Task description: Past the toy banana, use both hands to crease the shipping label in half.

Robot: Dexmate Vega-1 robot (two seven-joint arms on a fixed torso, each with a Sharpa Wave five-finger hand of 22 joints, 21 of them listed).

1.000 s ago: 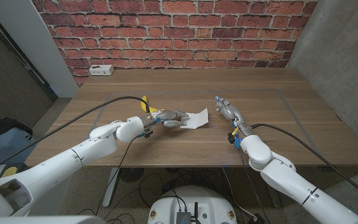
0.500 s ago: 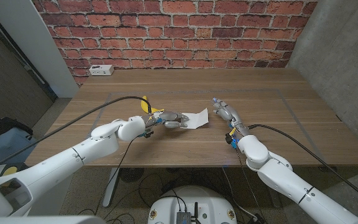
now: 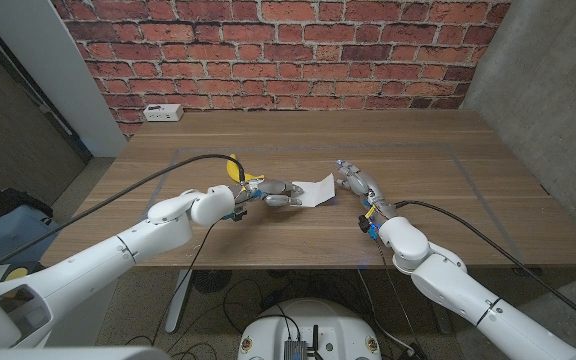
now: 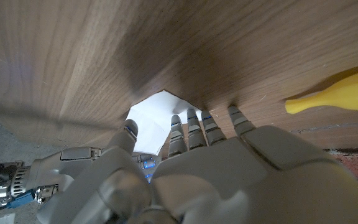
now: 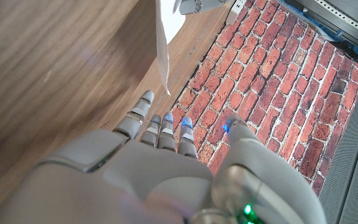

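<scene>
- Nearest to us, our left hand (image 3: 274,192) reaches in from the left and pinches the near-left end of the shipping label (image 3: 318,189), lifting that end off the wooden table (image 3: 448,170); in the left wrist view the white sheet shows between thumb and fingertips (image 4: 191,121).
- Our right hand (image 3: 356,181) stands just beside the label's right edge with fingers extended and close together, holding nothing; we cannot tell whether a fingertip touches the paper.
- The label sits mid-table, tilted up, and in the right wrist view it shows edge-on (image 5: 162,43) beyond our right fingers.
- The toy banana (image 3: 236,172) lies just beyond the left wrist, close to the hand.
- At the far left edge a white power strip (image 3: 162,113) rests against the brick wall.
- Risks, as we judge them: the grip is one-sided, so if the right hand pushes in, the sheet may slide or twist out of the pinch instead of folding.
- An off-centre press would give a skewed crease.
- A wide swing of the left wrist could nudge the banana.
</scene>
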